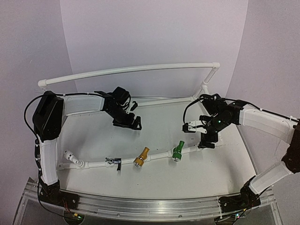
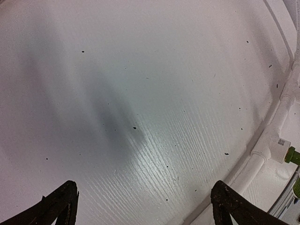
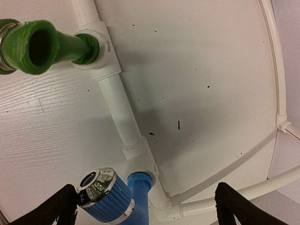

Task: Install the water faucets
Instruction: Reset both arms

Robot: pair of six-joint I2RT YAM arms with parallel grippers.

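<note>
The silver faucet (image 1: 114,161), the yellow faucet (image 1: 141,157) and the green faucet (image 1: 178,151) sit in tees along the front white pipe (image 1: 96,164). In the right wrist view the blue faucet (image 3: 110,199) stands in a tee (image 3: 140,157) of that pipe, with the green faucet (image 3: 40,44) further along. My right gripper (image 3: 147,206) is open, its fingers on either side of the blue faucet, and in the top view (image 1: 207,140) it hides that faucet. My left gripper (image 1: 127,121) is open and empty over bare table (image 2: 140,93).
The white PVC frame's curved back rail (image 1: 131,70) runs across the rear, with a side pipe (image 1: 204,89) down to the right corner. A white faucet sits in a tee near the left end of the front pipe. The pipe (image 2: 269,140) and green faucet (image 2: 293,155) show at the left wrist view's right edge.
</note>
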